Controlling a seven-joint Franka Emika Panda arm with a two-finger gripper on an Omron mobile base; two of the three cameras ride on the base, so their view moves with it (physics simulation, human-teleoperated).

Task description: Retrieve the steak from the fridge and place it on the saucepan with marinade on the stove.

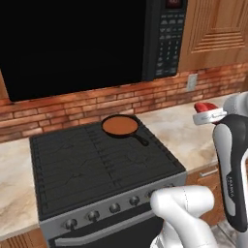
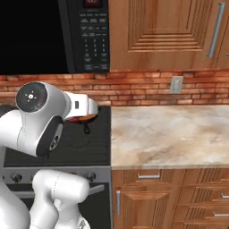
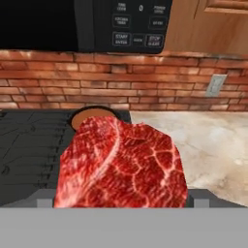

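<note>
The steak (image 3: 123, 164) fills the lower centre of the hand view, a marbled red slab hanging close before the lens with the finger tips hidden behind it; the gripper (image 1: 206, 110) appears to be closed around this wide piece of meat, with its jaws spread far apart. In the left base view a red sliver of the meat shows at the right edge of the frame, above the pale counter (image 1: 179, 128) and well to the right of the saucepan (image 1: 120, 126), which sits at the back right of the stove (image 1: 97, 164), its marinade (image 1: 119, 125) a smooth brown disc.

The risk from here, by judgement: the pan is small and the meat nearly as broad, so a release off centre could leave the steak draped over the rim or on the grates. The slab also blocks the hand camera's sight of the pan, of which a brown arc shows above the meat.

The left base view gives the whole pan and its handle. The right base view shows the arm's white elbow in front of the stove, plus the wall outlet (image 2: 176, 84) and cabinets (image 2: 170, 197).
</note>
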